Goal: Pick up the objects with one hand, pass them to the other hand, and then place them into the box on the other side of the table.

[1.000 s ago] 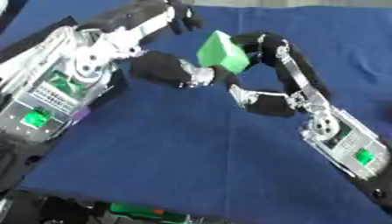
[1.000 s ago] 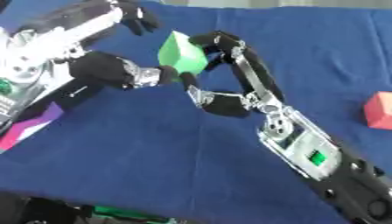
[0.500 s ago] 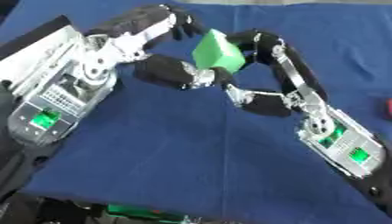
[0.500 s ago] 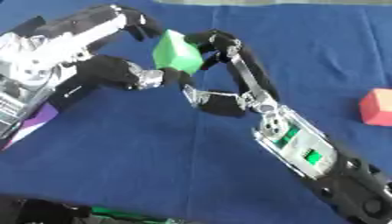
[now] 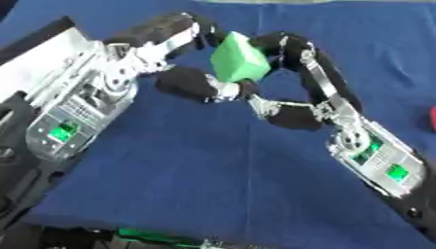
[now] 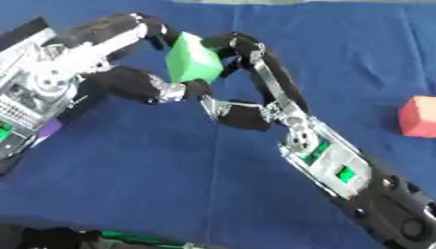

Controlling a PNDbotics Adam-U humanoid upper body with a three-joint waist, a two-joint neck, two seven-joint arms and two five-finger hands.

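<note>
I've got the green block (image 5: 239, 63) up off the blue surface (image 5: 221, 185), caught in my right hand. My left hand (image 5: 183, 58) is still open, its fingers spread at the block's left side, and my right hand (image 5: 289, 78) wraps it from the right; that's the one actually carrying it. A red block (image 6: 419, 116) sits well off to the right.
</note>
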